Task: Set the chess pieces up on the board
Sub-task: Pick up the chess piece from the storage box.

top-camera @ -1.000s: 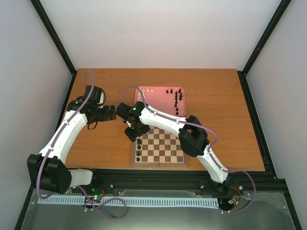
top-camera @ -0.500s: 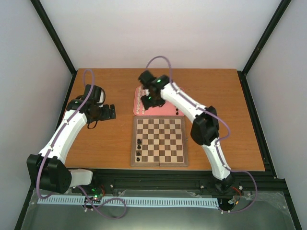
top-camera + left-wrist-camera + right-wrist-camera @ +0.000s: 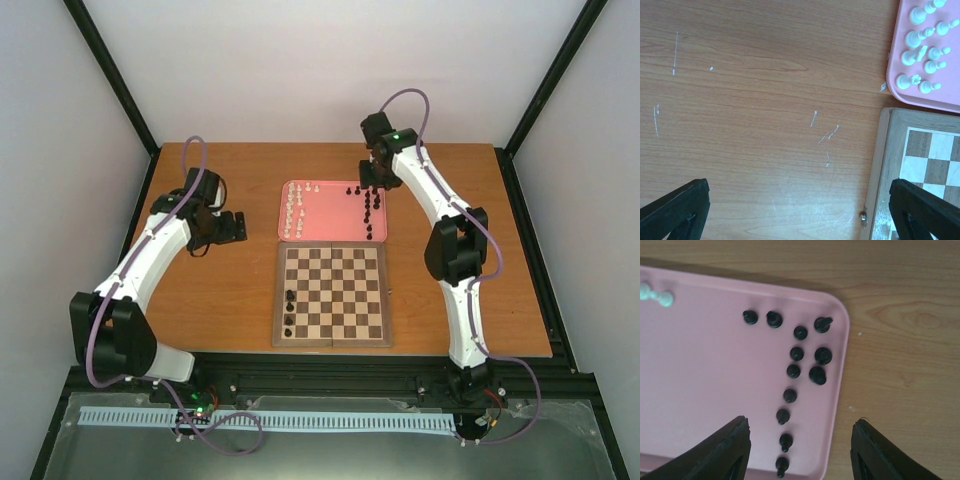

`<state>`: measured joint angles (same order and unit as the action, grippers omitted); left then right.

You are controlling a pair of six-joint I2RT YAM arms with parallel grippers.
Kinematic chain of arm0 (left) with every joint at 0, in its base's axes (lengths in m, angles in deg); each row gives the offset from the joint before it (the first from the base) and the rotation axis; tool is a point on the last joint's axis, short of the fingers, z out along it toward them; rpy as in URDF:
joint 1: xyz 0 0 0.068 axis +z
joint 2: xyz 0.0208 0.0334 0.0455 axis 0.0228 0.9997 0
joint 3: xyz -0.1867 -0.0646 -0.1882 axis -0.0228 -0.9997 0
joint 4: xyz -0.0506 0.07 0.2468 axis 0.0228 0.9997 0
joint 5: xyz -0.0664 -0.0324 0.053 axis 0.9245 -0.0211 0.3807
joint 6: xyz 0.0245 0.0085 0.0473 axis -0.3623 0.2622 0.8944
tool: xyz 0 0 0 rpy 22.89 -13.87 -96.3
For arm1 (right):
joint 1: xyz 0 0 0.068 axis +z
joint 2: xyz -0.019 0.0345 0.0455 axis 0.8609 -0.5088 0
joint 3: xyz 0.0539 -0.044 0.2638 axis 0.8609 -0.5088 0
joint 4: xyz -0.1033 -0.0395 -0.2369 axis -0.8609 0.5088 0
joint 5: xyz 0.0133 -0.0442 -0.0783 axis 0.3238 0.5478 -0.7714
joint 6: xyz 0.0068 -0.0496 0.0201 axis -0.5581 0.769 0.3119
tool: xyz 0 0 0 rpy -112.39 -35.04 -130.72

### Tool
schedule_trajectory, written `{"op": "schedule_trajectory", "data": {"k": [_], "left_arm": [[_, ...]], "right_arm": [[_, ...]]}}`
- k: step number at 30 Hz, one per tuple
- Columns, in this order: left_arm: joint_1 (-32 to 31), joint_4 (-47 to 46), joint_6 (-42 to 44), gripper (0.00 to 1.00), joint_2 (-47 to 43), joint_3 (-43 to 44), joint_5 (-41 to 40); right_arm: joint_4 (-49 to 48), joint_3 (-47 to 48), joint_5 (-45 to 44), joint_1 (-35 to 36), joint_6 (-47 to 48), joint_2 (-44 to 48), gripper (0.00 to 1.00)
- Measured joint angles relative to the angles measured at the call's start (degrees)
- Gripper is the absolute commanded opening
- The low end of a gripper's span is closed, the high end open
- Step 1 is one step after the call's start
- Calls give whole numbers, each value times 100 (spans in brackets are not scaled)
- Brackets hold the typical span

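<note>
The board (image 3: 345,300) lies near the table's front, with four black chess pieces (image 3: 290,312) in its left column. Behind it the pink tray (image 3: 330,205) holds white pieces (image 3: 293,210) on its left and black pieces (image 3: 370,205) on its right. My right gripper (image 3: 372,183) hangs open above the tray's right end. In the right wrist view its fingers (image 3: 725,450) straddle a column of black pieces (image 3: 790,395), holding nothing. My left gripper (image 3: 238,227) is open over bare table left of the tray. The left wrist view shows the board's corner (image 3: 920,165) and white pieces (image 3: 922,50).
Black frame posts and white walls enclose the wooden table (image 3: 200,290). The tray's rim (image 3: 840,390) runs just inside my right finger (image 3: 885,452). A small metal latch (image 3: 863,217) sits on the board's left edge.
My right arm has swung from the board's left side across the tray to its far right end. The left arm has shifted slightly toward the tray.
</note>
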<state>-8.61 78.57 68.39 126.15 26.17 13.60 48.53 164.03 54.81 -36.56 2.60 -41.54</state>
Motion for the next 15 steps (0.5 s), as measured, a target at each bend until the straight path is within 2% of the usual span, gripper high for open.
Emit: {"op": "schedule_trajectory", "data": {"k": [15], "left_arm": [[0,-129,-15,100,551,223,4]], "right_arm": [[-68,306,92,-352,146,-844,49]]}}
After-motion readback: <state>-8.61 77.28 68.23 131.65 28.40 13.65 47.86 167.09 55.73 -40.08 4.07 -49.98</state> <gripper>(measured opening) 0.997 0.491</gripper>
